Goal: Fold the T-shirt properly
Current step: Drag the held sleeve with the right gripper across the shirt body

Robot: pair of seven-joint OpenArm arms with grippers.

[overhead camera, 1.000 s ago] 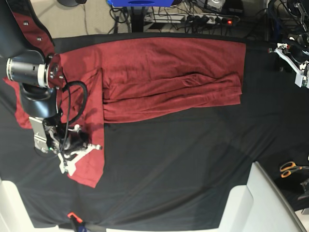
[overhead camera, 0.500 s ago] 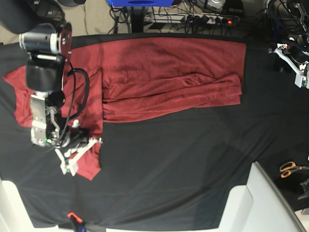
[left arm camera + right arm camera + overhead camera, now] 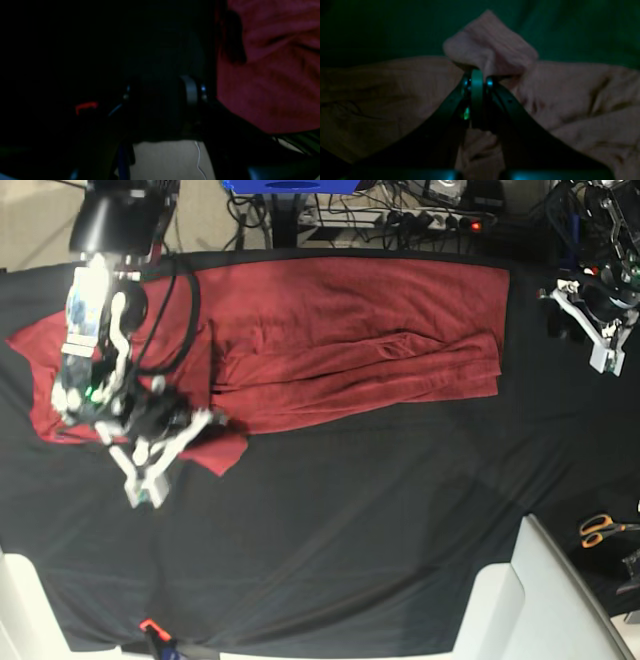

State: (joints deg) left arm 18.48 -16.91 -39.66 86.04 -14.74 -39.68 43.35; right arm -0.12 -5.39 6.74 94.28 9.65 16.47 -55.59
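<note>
The bench [image 3: 340, 550], covered in black cloth, carries the maroon T-shirt [image 3: 350, 330] along its far edge, spread from the far left corner almost to the far right corner; the near half of the bench is mostly bare cloth. The body of the T-shirt lies flat with a folded sleeve layered on top toward the right, and creases run lengthwise through the fabric. At the left side, a loose flap of the T-shirt [image 3: 495, 50] is bunched and lifted off the cloth. The right end effector [image 3: 185, 435] is clamped tight on that flap; the right wrist view shows its fingertips pressed together with a knob of fabric gathered just beyond them. The left end effector [image 3: 585, 325] hangs at the far right corner of the bench, apart from the T-shirt's right edge; its jaws stand partly apart and hold nothing. A pair of orange-handled scissors [image 3: 600, 530] lies on the bench at the right
</note>
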